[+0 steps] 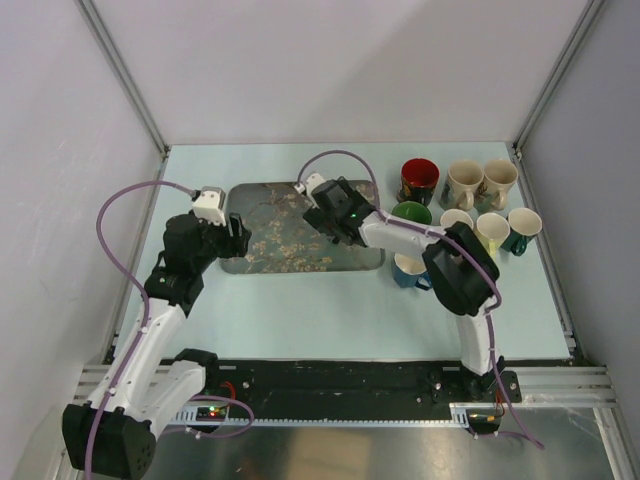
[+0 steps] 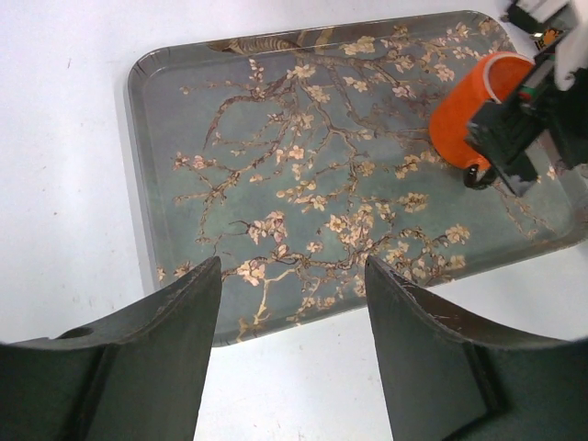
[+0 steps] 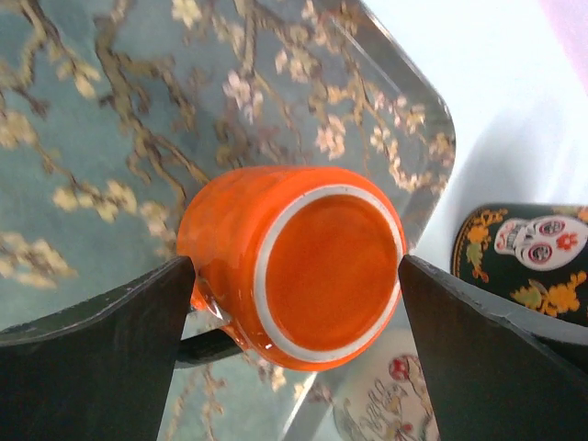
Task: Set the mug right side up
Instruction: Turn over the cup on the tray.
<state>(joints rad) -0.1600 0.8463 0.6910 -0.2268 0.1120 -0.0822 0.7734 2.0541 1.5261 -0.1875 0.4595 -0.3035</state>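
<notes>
An orange mug [image 3: 303,262] with a dark handle stands bottom up on the blossom-patterned tray [image 2: 276,138], near its right end; its white-ringed base faces the right wrist camera. My right gripper [image 3: 296,266] is open and straddles the mug [image 2: 459,110], one finger close to each side. From above, the right gripper [image 1: 328,215] hides the mug. The left gripper [image 2: 294,276] is open and empty, hovering over the near left edge of the tray [image 1: 270,250]; from above the left gripper [image 1: 236,235] sits at that tray's left end.
Several other mugs cluster on the table to the right of the tray: a red-lined dark one [image 1: 419,180], a green one [image 1: 411,212], a blue one [image 1: 408,268] and cream ones [image 1: 465,182]. A black skull-patterned mug [image 3: 528,248] stands just beyond the tray's corner.
</notes>
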